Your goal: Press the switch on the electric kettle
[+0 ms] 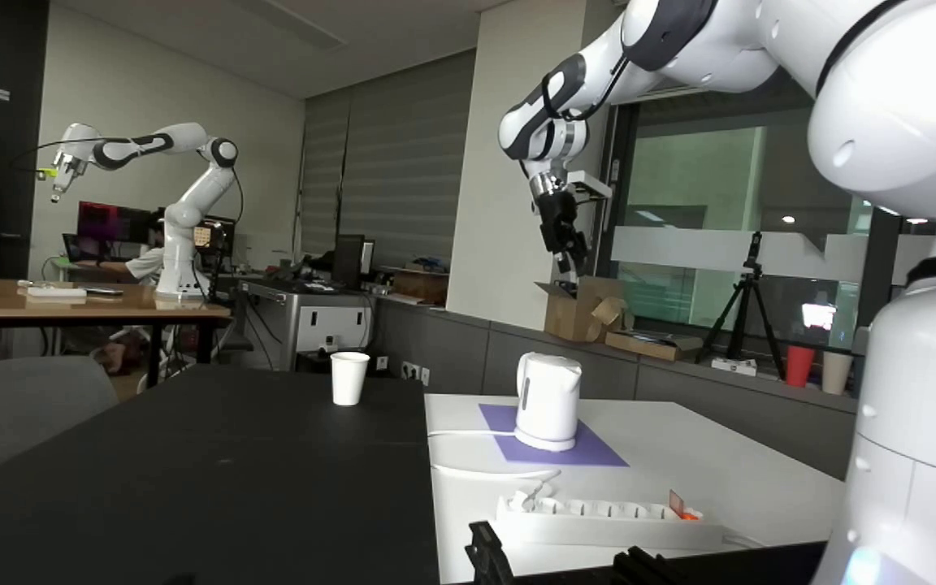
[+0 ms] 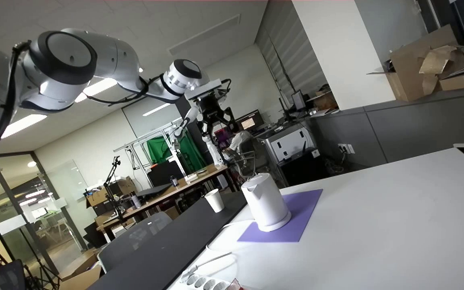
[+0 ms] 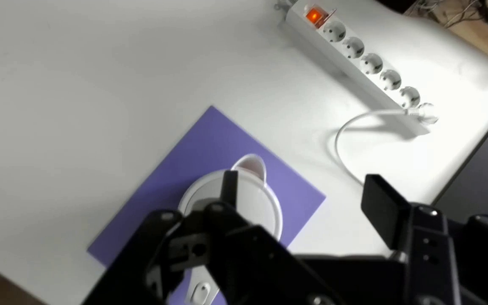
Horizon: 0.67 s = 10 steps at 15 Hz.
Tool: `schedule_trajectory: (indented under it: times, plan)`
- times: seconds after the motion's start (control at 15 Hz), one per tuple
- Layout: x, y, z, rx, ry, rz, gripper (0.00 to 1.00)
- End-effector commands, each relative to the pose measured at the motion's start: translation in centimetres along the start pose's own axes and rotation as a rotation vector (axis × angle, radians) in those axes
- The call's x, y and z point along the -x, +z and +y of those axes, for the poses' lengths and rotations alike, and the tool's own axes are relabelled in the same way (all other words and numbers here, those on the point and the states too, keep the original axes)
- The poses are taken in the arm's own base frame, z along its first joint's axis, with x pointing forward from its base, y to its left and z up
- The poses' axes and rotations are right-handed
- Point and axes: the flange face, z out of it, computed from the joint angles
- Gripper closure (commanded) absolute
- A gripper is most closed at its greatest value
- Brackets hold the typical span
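The white electric kettle stands upright on a purple mat in both exterior views (image 1: 548,406) (image 2: 265,201). The wrist view shows its lid (image 3: 259,207) and spout from above. An oval button, the likely switch (image 3: 201,292), shows on the kettle's handle at the bottom edge of the wrist view. My gripper (image 3: 301,182) is open with nothing between its fingers. One finger covers part of the lid and handle in the wrist view; the other is over the white table. In both exterior views the gripper (image 1: 572,264) (image 2: 224,136) hangs well above the kettle, not touching it.
The purple mat (image 3: 214,131) lies on the white table (image 3: 100,84). A white power strip (image 3: 354,57) with a lit orange switch and a plugged-in cord (image 3: 339,148) lies beside it. A white paper cup (image 1: 348,380) stands on the adjoining black table (image 1: 257,471).
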Motion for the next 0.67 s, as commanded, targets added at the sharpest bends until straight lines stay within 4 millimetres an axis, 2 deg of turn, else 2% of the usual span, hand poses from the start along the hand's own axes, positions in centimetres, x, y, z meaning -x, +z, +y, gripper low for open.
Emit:
schedule_trajectory:
  times: [0.0,0.33,0.4,0.6]
  plan:
    - [0.7,-2.3,1.4,0.052,0.094,0.175,0.0]
    - [0.0,-3.3,3.0,0.12,0.214,0.403,0.0]
    - [-0.8,-3.0,3.3,0.121,0.15,0.354,0.0]
    - [-1.0,-2.8,3.4,0.126,0.177,0.392,0.0]
